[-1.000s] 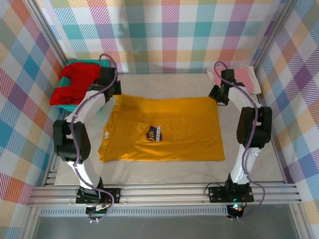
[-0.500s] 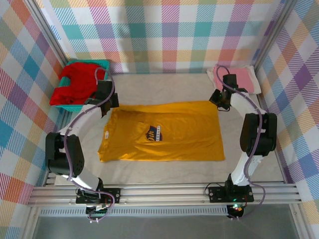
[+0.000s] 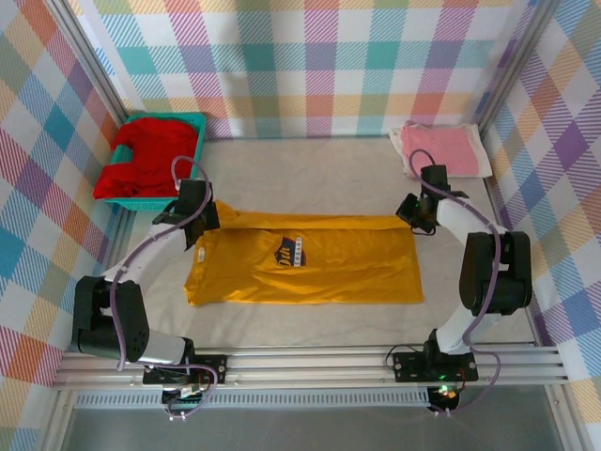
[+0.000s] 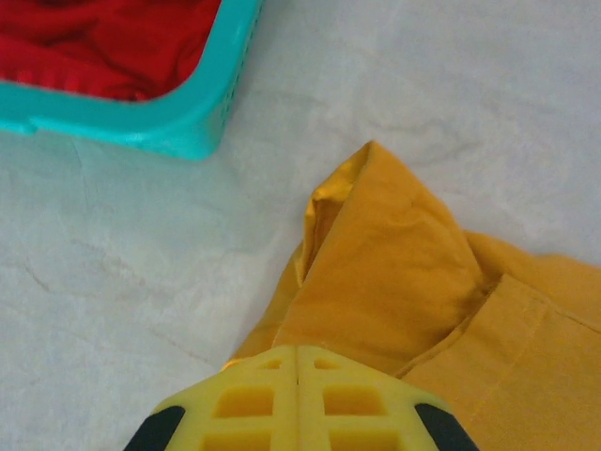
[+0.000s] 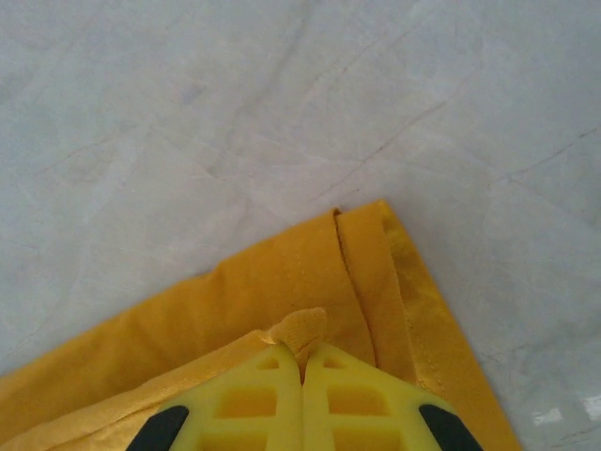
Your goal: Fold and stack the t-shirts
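**Overhead view.** The mustard-yellow t-shirt (image 3: 310, 268) lies across the middle of the table (image 3: 310, 174). Its dark chest print (image 3: 289, 252) faces up, and its far portion is doubled over toward the near side. The left gripper (image 3: 207, 219) sits at the shirt's far left corner and the right gripper (image 3: 411, 214) at its far right corner. The red t-shirt (image 3: 141, 158) is heaped in the teal basket (image 3: 195, 120) at far left. The pink t-shirt (image 3: 441, 150) lies folded at far right, well apart from the yellow one.

**Wrist views.** These settle what the overhead cannot: on each arm the yellow jaws meet with no gap.
- **Right:** a small nub of yellow cloth protrudes between the jaw tips, beside a hemmed corner, so the jaws are clamped on the shirt.
- **Left:** a peaked fold of yellow cloth rises from the closed jaw tips, so these are clamped on it likewise. This view also takes in a basket corner with red cloth inside, near the fold but apart from it.

**Limits.** From overhead, the wrist housings mask the jaw tips. The print's lettering is too small to read. The number of layers under the fold cannot be told.

**Change.** One second earlier the shirt lay spread at full length, with its far edge further from the arm bases. Both grippers have since come toward the near side, carrying that edge with them. The near edge, the red shirt and the pink shirt are unmoved.
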Controlling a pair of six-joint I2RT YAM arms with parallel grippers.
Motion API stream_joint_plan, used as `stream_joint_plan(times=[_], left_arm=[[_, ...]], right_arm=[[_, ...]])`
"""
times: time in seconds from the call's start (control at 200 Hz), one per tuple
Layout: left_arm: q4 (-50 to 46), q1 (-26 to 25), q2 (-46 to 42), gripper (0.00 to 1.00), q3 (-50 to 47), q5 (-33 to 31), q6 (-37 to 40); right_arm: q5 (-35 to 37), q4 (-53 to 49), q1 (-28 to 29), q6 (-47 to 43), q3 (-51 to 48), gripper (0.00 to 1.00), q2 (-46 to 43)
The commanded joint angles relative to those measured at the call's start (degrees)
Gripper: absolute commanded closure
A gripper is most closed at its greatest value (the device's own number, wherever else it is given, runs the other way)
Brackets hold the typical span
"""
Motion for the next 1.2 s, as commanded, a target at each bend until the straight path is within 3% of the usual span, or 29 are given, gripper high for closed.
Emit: stream_joint_plan(times=[0.0,0.5,0.61,0.72,0.775,0.83,0.92,1.025,1.195], left_arm=[[-0.2,-0.3,-2.8,1.0,-0.5,-1.2,-1.4],[-6.6,-0.8,-7.2,1.0,-5.1,1.3,-5.5],[-8.5,-1.0,-7.9,1.0,-7.0,2.4,-7.4],[-9.4,-1.5,-10.0,0.9,-9.2,4.2,-8.9],[-10.1,-1.8,-11.6,0.78,-10.0,5.2,-9.2],[-11.2,-1.9,-13.2,0.66,-10.4,5.1,-9.7],[-11.5,-1.9,-16.2,0.65,-10.8,5.0,-9.6],[-8.5,-1.9,-17.1,0.57,-10.2,7.1,-7.9],[-9.2,-1.9,-3.3,0.53,-0.2,9.0,-4.5]], right_arm=[[0.8,1.3,-0.2,0.6,0.4,1.0,-0.7],[-0.3,1.5,-0.2,1.7,-5.2,1.0,-4.2],[-0.8,1.1,-0.2,1.9,-7.7,0.96,-5.0],[0.0,0.1,-0.2,1.5,-9.9,0.97,-6.8],[0.8,-1.4,-0.2,1.1,-10.3,0.95,-8.0],[0.8,-2.0,-0.3,0.9,-10.8,0.86,-9.9],[1.0,-2.7,-0.3,0.9,-11.6,0.85,-13.2],[1.1,-3.5,-0.2,0.4,-11.1,0.8,-15.5],[-1.3,-2.2,1.6,-1.2,-8.9,0.72,-15.5]])
